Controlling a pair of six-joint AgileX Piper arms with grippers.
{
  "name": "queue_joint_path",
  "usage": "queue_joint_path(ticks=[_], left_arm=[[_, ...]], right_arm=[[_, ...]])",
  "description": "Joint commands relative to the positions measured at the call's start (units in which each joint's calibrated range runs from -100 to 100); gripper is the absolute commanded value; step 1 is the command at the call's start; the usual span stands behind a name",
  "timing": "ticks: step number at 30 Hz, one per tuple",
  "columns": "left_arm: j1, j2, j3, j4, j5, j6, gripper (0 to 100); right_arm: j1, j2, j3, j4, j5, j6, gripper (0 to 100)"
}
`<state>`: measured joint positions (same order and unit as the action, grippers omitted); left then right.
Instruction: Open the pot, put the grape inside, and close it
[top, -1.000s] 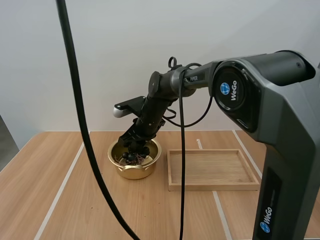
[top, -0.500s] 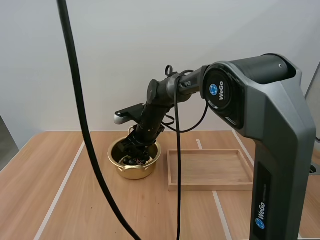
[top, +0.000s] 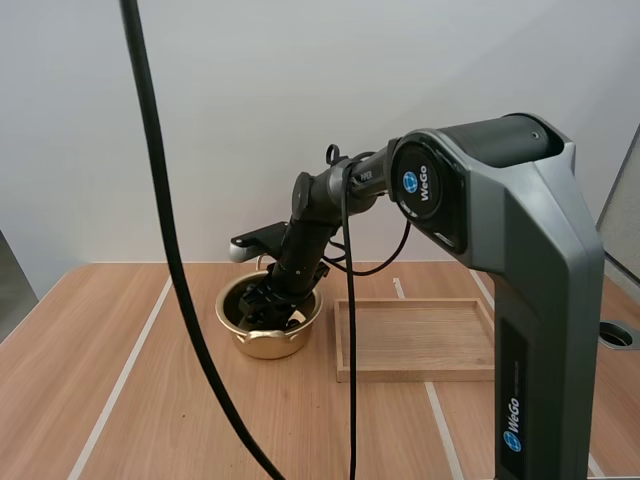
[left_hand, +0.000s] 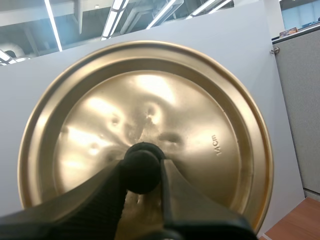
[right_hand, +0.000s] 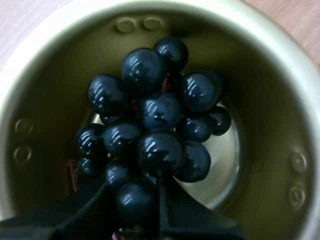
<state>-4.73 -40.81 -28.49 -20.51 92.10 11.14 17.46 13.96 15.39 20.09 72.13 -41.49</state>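
- Now right gripper (right_hand: 136, 197) pinches the dark glossy grape bunch (right_hand: 150, 125), tips inside the round golden metal pot (right_hand: 280, 100).
- left gripper (left_hand: 142, 172) grips golden metal lid (left_hand: 200, 125) by its black round knob (left_hand: 141, 167).

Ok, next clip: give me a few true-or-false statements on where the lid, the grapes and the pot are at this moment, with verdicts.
1. The left pincer holds the lid by its black knob. True.
2. The grapes lie on the tray. False: they are down inside the pot, pinched between the right pincer's tips.
3. The pot is covered. False: it is open, and the lid is off it in the left pincer.
4. The tray sits on the table beside the pot. True.
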Motion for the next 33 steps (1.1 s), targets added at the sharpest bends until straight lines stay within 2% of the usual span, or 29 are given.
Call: queue_joint_path(ticks=[1, 7, 8, 9, 12, 13, 20, 23, 33], left_arm=[[-0.2, 0.16, -0.31, 0.06, -0.85, 0.09, 0], [-0.2, 0.16, -0.31, 0.06, -0.85, 0.09, 0], [-0.2, 0.16, -0.31, 0.06, -0.85, 0.09, 0], [-0.2, 0.16, -0.31, 0.06, -0.85, 0.09, 0], [-0.2, 0.16, -0.31, 0.06, -0.85, 0.09, 0], [-0.2, 0.16, -0.31, 0.06, -0.85, 0.09, 0], [-0.2, 0.16, -0.31, 0.06, -0.85, 0.09, 0], [-0.2, 0.16, -0.31, 0.06, -0.85, 0.09, 0], [-0.2, 0.16, -0.31, 0.06, -0.85, 0.09, 0]], right_arm=[[-0.03, -0.37, -0.46, -0.64, 0.75, -0.65, 0], [-0.03, -0.37, -0.46, -0.64, 0.75, -0.04, 0], [-0.03, -0.37, -0.46, -0.64, 0.93, 0.18, 9], [-0.03, -0.37, -0.46, -0.64, 0.93, 0.3, 25], [-0.03, -0.37, -0.46, -0.64, 0.93, 0.55, 90], [-0.03, -0.37, -0.46, -0.64, 0.7, 1.12, 100], [-0.03, -1.72, -0.46, -0.64, 0.56, 1.34, 97], [-0.03, -3.33, -0.46, -0.64, 0.56, 1.34, 100], [-0.03, -11.12, -0.46, -0.64, 0.75, 1.34, 100]])
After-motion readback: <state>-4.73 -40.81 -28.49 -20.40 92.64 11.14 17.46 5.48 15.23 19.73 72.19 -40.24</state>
